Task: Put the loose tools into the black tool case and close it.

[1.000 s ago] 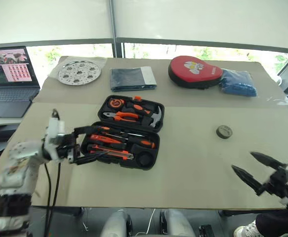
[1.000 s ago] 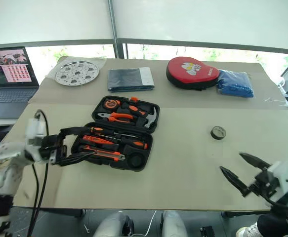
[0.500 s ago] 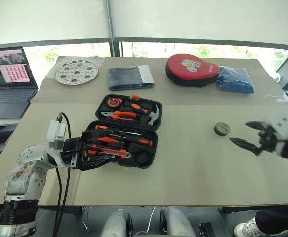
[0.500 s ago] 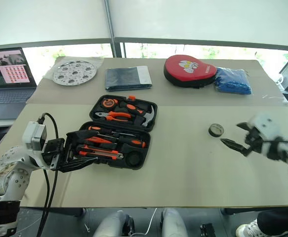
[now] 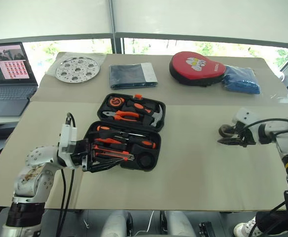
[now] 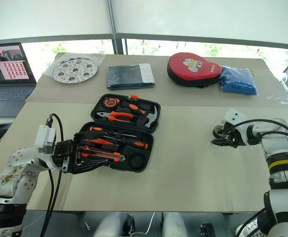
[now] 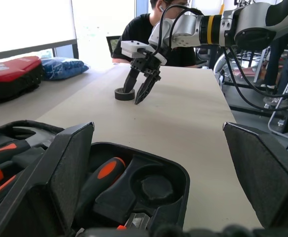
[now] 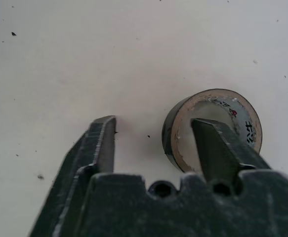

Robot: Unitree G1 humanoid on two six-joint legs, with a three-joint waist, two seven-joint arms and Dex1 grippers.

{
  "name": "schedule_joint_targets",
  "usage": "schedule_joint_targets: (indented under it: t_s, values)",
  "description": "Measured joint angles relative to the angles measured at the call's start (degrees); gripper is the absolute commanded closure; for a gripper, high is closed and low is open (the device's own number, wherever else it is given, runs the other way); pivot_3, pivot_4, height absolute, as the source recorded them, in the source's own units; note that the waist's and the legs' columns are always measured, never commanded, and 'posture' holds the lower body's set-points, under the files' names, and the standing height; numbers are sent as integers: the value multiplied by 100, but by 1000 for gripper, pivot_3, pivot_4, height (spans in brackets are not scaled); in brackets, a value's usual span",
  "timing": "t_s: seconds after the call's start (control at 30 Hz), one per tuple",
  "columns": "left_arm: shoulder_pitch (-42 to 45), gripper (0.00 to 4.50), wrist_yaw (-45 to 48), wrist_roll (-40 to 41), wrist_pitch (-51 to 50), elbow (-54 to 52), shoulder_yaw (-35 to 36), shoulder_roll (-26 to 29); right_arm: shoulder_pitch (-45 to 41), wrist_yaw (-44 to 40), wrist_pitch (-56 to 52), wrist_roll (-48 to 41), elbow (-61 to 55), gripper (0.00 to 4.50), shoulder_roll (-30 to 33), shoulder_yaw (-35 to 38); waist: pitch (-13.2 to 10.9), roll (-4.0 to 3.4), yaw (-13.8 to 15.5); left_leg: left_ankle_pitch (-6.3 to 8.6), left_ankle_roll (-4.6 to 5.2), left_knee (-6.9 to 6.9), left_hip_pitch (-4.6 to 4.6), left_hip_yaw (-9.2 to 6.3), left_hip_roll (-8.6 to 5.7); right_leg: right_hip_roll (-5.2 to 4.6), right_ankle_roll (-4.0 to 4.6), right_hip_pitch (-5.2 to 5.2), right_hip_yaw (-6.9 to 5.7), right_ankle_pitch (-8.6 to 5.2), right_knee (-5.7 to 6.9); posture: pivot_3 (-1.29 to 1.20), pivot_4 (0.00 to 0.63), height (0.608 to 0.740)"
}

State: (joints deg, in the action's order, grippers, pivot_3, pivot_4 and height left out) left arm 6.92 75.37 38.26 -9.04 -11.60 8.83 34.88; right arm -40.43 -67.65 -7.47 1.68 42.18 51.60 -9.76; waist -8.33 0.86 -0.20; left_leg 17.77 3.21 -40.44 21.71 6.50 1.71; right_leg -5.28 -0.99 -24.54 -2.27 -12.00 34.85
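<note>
Beige board covers the table (image 5: 193,168), with a laptop (image 5: 5,74) off at its left edge. Near the middle the black tool case (image 5: 126,131) lies open, screwdrivers (image 5: 119,141) already seated and a round recess free at its near right corner. At its left end the left gripper (image 5: 97,157) waits, fingers spread wide and empty. Well to the right, the right gripper (image 6: 222,140) is half open over the tape roll (image 8: 210,129): one finger inside the ring, the other outside its wall. To grip well, it should close squarely on that wall before lifting.
</note>
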Motion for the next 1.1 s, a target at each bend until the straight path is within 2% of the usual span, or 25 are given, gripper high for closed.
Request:
schedule_joint_targets:
  t_s: [0.13,0.17,0.33,0.4,0.5,0.57,0.7,0.83,1.1]
  values:
    - [-159,0,88,0,246,161,67,-12,-126,-180,274,55,259,4225,-28,-13,0,-1,-16,-4,-7,0,-12,0,2,2,1,2,2,0,13,0,150,740]
    - [-188,0,125,0,298,196,93,-12,-140,-270,323,47,266,4438,-28,-12,0,-1,-24,-4,-8,0,-14,0,3,3,2,2,2,0,14,0,150,740]
    - [-348,0,289,-17,531,427,152,9,-144,-1176,321,-298,-34,4438,-23,25,-1,-3,-53,-4,-8,0,-16,0,6,2,2,2,2,0,16,0,150,740]
    - [-438,0,376,-50,633,594,189,59,-117,-1465,-165,-677,-826,4438,-46,142,-6,-11,-80,-4,-9,0,-17,2,12,1,4,-3,2,1,20,0,150,740]
    - [-584,0,502,-130,858,826,341,108,77,-1598,-1678,-1583,-2749,4438,-156,238,-7,-13,-89,-4,-19,5,-20,-1,23,0,13,-10,-5,-1,28,0,150,740]
    - [-691,0,570,-211,1029,1063,461,157,148,-1425,-2936,-2381,-4419,4438,-562,114,-7,-12,-85,-7,-34,13,-17,-3,32,-11,24,-27,-9,1,39,0,150,740]
    - [-985,0,667,-252,1265,1269,653,229,286,-823,-4231,-2941,-5758,4438,-1080,-279,-4,-8,-15,-5,-32,10,19,-10,20,-28,30,-59,-31,3,46,0,150,740]
    - [-1248,0,695,-346,1413,1285,717,247,321,-206,-4686,-2891,-5955,4438,-1533,-977,-4,-9,15,-1,-18,-14,48,-8,0,-59,35,-74,-61,10,47,0,150,740]
    - [-1430,0,611,-373,1413,1172,722,245,127,75,-4659,-2524,-5855,4438,-1667,-1696,-4,-8,-35,4,-11,-36,51,-8,2,-53,34,-68,-91,11,60,0,150,740]
